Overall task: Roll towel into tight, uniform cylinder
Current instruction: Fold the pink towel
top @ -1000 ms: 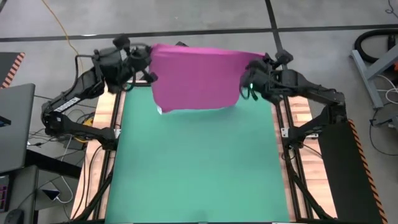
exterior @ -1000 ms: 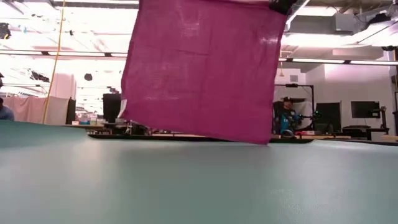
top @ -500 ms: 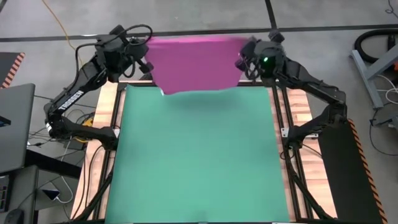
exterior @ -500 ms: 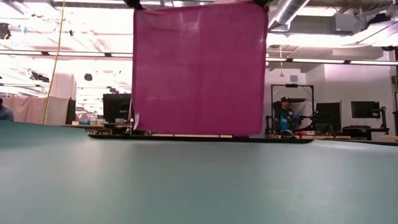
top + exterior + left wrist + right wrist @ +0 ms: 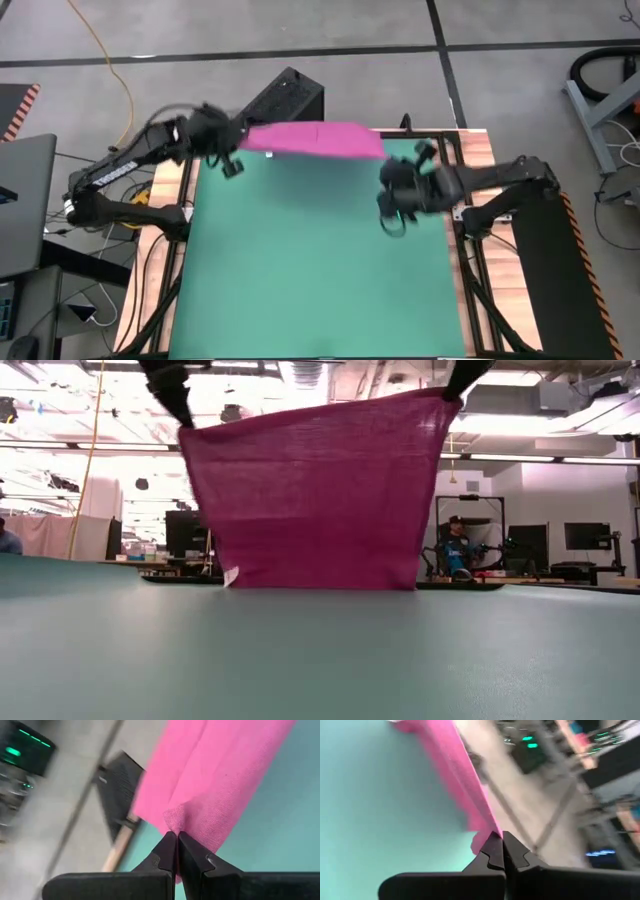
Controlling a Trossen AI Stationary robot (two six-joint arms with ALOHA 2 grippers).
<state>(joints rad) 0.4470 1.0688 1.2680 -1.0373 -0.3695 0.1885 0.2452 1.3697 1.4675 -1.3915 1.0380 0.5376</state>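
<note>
We have the towel (image 5: pixel 315 500) hanging flat across the upper middle of the low view, its lower edge at the mat (image 5: pixel 310 270). Our left gripper (image 5: pixel 177 851) and right gripper (image 5: pixel 499 851) each pinch a top corner. No rolling begun; everything remains.

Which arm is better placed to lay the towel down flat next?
Neither alone: left end effector and right end effector each pinch a top corner of the hanging towel, so both should lower together.
</note>
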